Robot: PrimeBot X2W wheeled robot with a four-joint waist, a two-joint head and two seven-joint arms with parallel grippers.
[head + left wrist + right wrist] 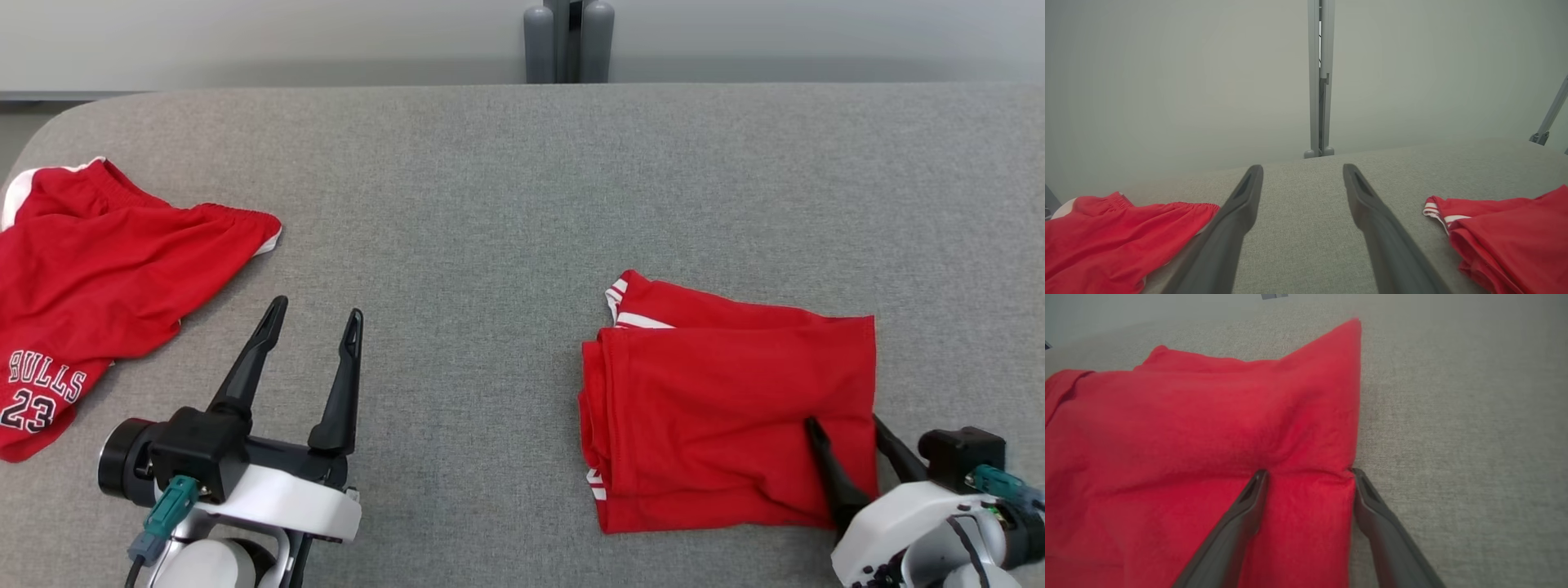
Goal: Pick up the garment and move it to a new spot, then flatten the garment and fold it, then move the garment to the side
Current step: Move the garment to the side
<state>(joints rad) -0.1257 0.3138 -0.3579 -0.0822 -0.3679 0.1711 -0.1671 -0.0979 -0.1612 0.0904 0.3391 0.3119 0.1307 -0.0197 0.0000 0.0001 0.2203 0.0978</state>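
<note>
right pincer (842, 420) spread, astride edge of folded garment (718, 408)

Bulls shorts (98, 286) cut by left edge, garment (718, 408) corner behind right tool (842, 420)

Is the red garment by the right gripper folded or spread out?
Folded: the red garment lies as a compact rectangle with stacked layers along its edges.

Head camera looked down on the grey table (506, 180); left wrist camera faced low across it; right wrist camera sat close over the folded garment (1208, 416), seen by all.
</note>
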